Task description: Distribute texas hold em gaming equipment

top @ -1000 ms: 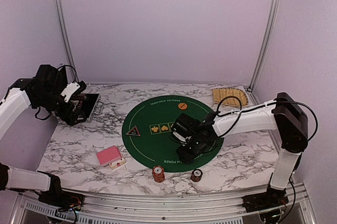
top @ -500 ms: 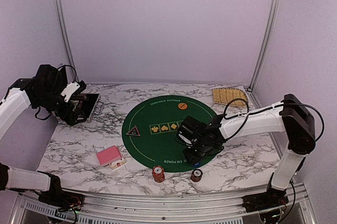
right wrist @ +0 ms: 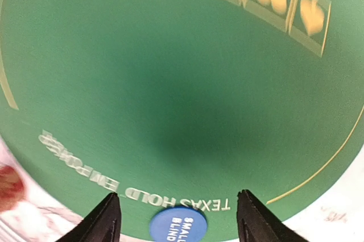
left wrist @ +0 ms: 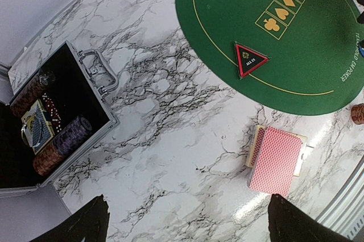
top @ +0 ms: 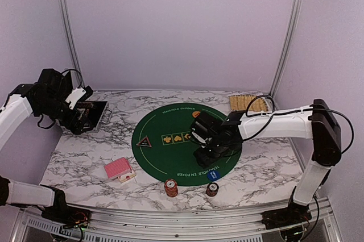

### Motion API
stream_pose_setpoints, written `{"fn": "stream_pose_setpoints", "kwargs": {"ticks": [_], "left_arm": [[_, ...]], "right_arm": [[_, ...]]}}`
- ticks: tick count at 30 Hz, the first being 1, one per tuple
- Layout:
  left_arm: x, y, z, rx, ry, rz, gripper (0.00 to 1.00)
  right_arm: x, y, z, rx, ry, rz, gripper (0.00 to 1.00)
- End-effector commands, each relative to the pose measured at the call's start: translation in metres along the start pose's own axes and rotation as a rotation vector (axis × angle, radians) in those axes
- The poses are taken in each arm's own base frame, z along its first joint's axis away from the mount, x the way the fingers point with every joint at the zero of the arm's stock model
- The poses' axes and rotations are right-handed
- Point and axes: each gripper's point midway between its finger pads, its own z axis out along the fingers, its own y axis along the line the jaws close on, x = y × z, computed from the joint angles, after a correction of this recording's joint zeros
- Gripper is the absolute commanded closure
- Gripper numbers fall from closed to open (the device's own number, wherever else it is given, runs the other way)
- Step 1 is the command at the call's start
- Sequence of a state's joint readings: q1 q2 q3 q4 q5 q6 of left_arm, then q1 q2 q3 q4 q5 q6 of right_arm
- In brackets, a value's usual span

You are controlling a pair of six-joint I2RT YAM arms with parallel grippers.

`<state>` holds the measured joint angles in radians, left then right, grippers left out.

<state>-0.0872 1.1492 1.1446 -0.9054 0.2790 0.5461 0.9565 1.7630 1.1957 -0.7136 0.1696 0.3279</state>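
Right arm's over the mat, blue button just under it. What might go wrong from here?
The blue disc lies at the green mat's near edge, just below the right end effector's open fingers; a low sweep may drag it off. The chip stack stands close beyond that edge and may topple if clipped.

**Marble table in a lilac booth**

A white table (top: pixel 85 159) veined in grey marble fills the lower half of the overhead view. Behind it rises a plain, pale lilac wall (top: pixel 182 26), and similar panels close in at the table's left and right. Two slim aluminium posts (top: pixel 64 20) stand at its far corners. A metal rail (top: pixel 170 219) runs along its near edge. The light is soft and even.
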Motion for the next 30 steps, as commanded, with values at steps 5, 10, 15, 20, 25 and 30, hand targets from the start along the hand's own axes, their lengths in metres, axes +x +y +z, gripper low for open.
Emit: {"fn": "stream_pose_setpoints", "kwargs": {"ticks": [5,10,15,20,25,30], "left_arm": [[-0.003,-0.002,-0.006,0.000,-0.001,0.002,0.01],[-0.005,-0.002,-0.008,0.001,-0.009,0.003,0.01],[-0.003,-0.003,-0.007,0.006,-0.006,0.000,0.01],[-0.002,-0.002,-0.008,-0.003,-0.005,0.008,0.01],[-0.003,-0.002,-0.010,-0.006,-0.010,0.015,0.01],[-0.003,-0.003,-0.009,0.000,-0.011,0.012,0.01]], "right_arm": [[-0.060,0.076,-0.078,-0.181,-0.175,-0.097,0.12],[-0.050,0.126,-0.086,-0.274,-0.124,-0.211,0.01],[-0.035,0.145,-0.067,-0.251,-0.044,-0.282,0.01],[-0.028,0.160,-0.058,-0.285,-0.007,-0.318,0.01],[-0.020,0.165,-0.047,-0.266,0.026,-0.350,0.03],[-0.017,0.168,-0.040,-0.265,0.037,-0.359,0.12]]}}
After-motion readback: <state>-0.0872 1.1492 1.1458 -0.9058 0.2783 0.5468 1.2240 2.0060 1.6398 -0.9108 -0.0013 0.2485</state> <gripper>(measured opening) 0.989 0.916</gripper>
